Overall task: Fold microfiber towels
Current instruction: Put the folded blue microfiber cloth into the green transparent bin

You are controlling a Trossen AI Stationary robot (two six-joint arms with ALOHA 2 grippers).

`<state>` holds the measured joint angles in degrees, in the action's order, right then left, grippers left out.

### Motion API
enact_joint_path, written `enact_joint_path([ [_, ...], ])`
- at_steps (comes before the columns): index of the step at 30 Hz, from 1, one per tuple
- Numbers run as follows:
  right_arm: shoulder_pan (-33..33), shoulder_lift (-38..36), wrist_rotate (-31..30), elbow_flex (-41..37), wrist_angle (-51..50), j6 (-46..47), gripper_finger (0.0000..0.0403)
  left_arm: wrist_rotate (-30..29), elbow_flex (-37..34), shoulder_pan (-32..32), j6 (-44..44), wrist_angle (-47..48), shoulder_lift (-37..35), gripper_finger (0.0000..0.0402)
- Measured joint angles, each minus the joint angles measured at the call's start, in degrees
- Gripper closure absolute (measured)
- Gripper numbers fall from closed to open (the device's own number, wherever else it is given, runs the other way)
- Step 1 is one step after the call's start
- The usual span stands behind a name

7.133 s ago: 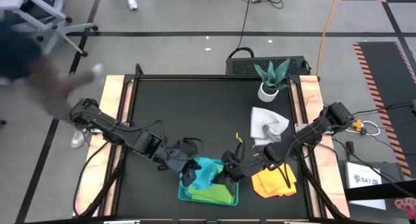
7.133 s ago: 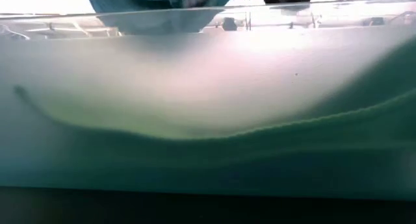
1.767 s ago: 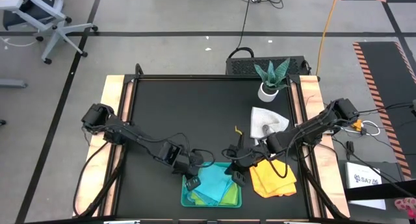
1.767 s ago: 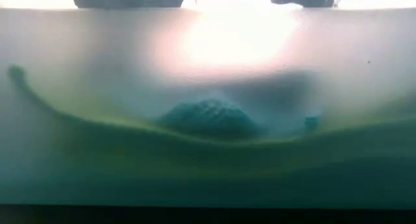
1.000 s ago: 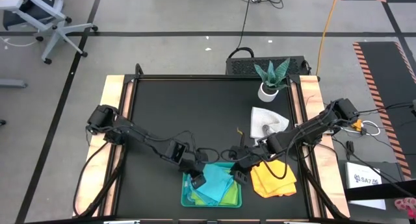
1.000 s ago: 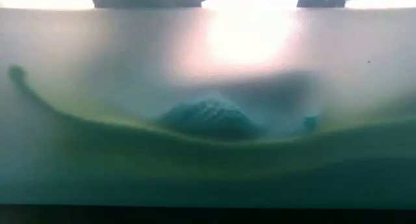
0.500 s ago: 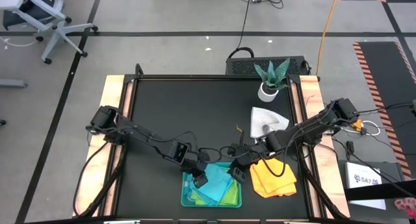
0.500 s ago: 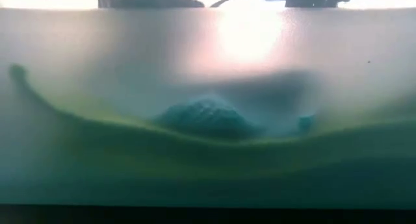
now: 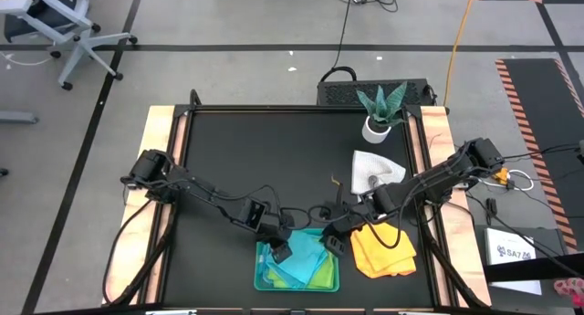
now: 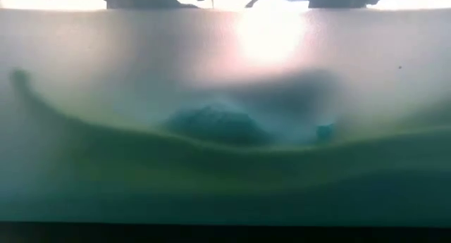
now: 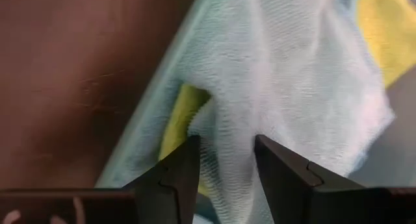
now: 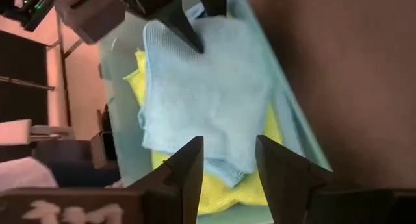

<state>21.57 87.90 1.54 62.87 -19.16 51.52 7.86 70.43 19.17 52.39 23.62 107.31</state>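
A teal tray (image 9: 258,271) stands at the table's near edge. In it a turquoise towel (image 9: 306,258) lies folded on a lime green towel (image 9: 321,278). My left gripper (image 9: 281,251) is open at the turquoise towel's left part (image 11: 279,74), fingers slanting down, with cloth showing in the gap. My right gripper (image 9: 336,245) is open above the tray's right rim (image 12: 292,113) and looks down on the turquoise towel (image 12: 208,94). A yellow-orange towel (image 9: 383,251) lies flat right of the tray. Behind it lies a grey-white towel (image 9: 376,173). My left gripper (image 11: 226,152) has its open fingers on either side of a strip of the turquoise towel near its left edge (image 11: 224,120), coming slanting down from the table's left. I cannot tell whether the fingertips (image 12: 195,42) touch the cloth. The towel lies in the tray.
A potted plant (image 9: 381,110) stands at the far right of the black mat. The low view looks through the tray's translucent wall (image 10: 225,60) at the lime green towel (image 10: 211,172) and a turquoise hump (image 10: 211,123). The mat's left and far middle are bare.
In the low view the turquoise hump behind the tray wall has newly come into view. Both arms have come down lower over the tray.
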Motion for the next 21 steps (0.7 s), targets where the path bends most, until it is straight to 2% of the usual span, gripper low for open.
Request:
enact_joint_path([
  [4,-1.4,0.0,-0.1,0.0,0.0,-1.2,0.0269,-1.1,0.0,-0.6,-0.1,1.7,0.0,0.0252],
  [9,-2.5,0.0,0.0,0.0,0.0,-1.5,0.0269,2.7,0.0,-0.8,0.3,2.0,0.0,0.0252],
  [21,-2.5,0.0,0.2,0.0,0.0,-2.7,0.0269,2.8,0.0,-0.1,1.7,7.4,-2.5,0.0252],
])
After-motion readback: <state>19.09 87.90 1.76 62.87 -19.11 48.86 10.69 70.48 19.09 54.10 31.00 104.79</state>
